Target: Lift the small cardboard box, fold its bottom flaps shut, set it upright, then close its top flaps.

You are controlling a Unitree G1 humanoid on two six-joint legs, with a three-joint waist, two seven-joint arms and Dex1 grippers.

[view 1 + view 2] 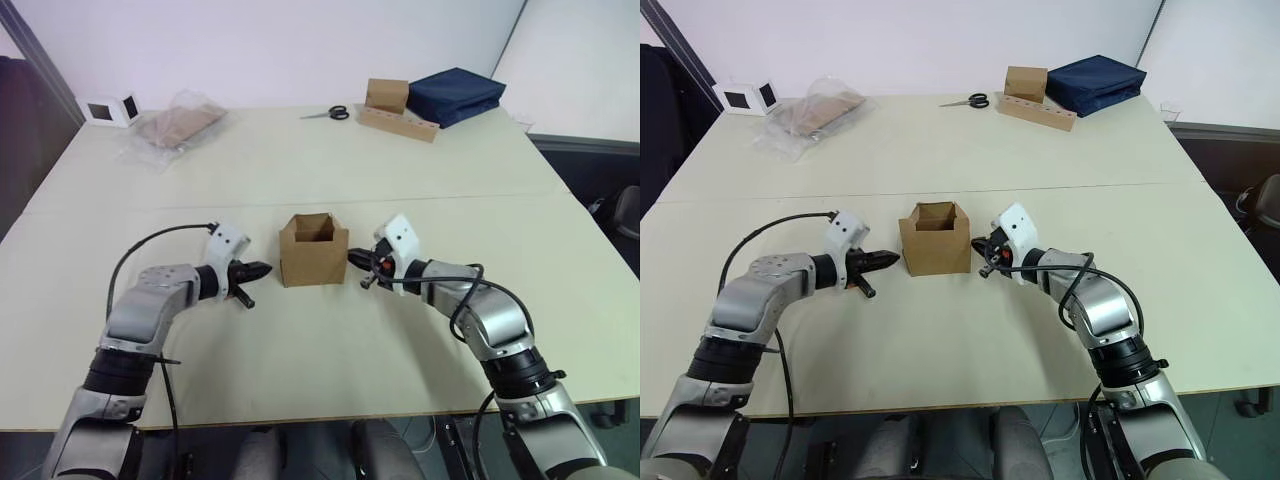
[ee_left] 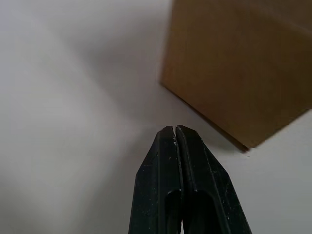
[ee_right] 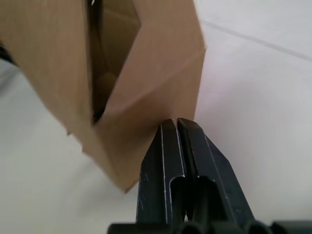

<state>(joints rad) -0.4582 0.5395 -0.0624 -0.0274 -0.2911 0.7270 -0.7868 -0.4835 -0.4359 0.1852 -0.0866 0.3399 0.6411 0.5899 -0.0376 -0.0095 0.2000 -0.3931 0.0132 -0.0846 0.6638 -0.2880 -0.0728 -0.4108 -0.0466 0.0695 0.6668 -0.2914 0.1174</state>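
Behind box [image 1: 313, 250]: scissors [image 1: 328, 113], bagged cardboard [image 1: 176, 125].

Wall: plain white wall [image 1: 280, 45] stood behind the table, with a dark vertical strip running down it at the right.
Left edge: a grey slanted frame [image 1: 40, 60] bordered a dark area.
Table: a wide cream table [image 1: 330, 165] filled the middle, a thin seam crossing it from side to side.
Right side: a dark chair [image 1: 628, 215] sat just beside the table's edge.
Light: even and soft, with faint shadows.
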